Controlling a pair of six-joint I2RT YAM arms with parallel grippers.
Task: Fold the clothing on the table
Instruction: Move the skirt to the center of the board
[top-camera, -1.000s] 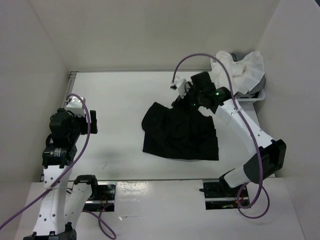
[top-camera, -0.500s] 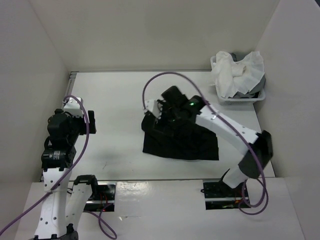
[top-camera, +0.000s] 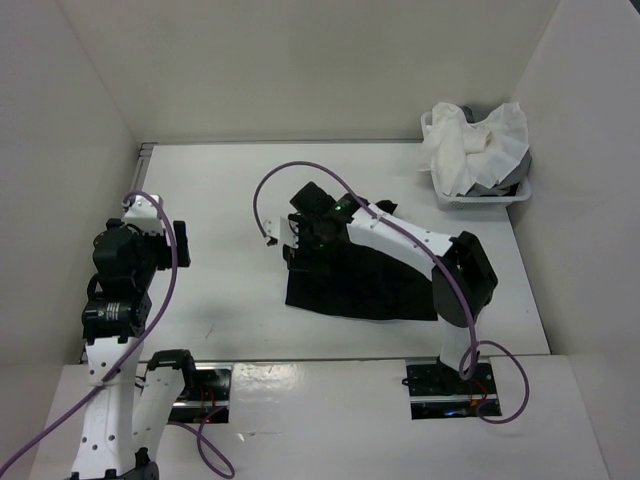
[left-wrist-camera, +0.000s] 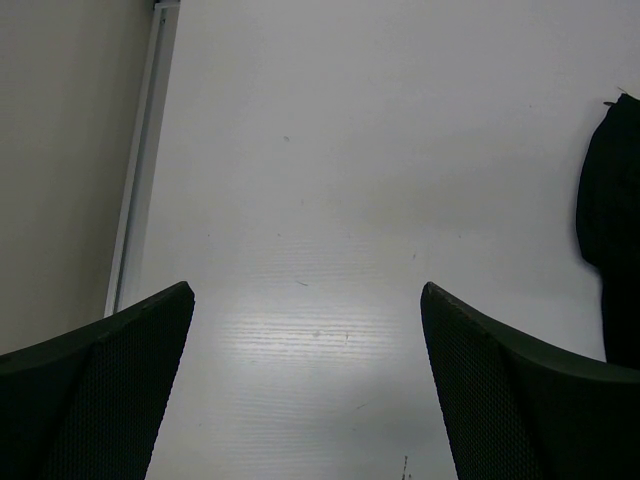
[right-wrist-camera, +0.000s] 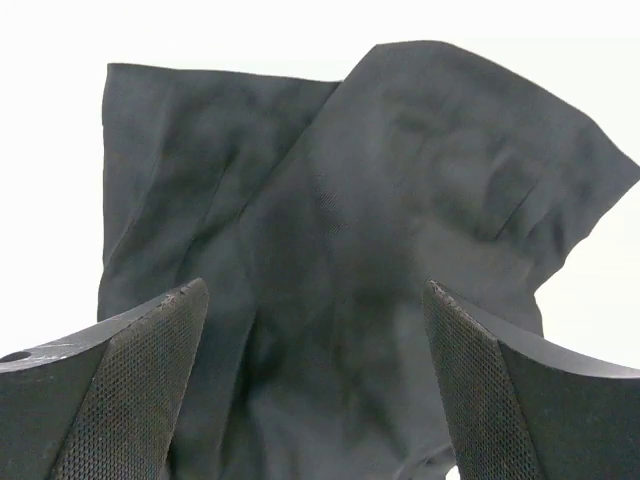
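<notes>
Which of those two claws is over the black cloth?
The right gripper: it hangs open over the black skirt, while the left gripper is off to the side above bare table.

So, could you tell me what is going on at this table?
The black skirt lies rumpled on the table, not yet folded. The right gripper hovers open over its far left part, gripping nothing. The left gripper hangs open over bare table, away from the skirt. A basket of white cloths sits in the far right corner.
</notes>
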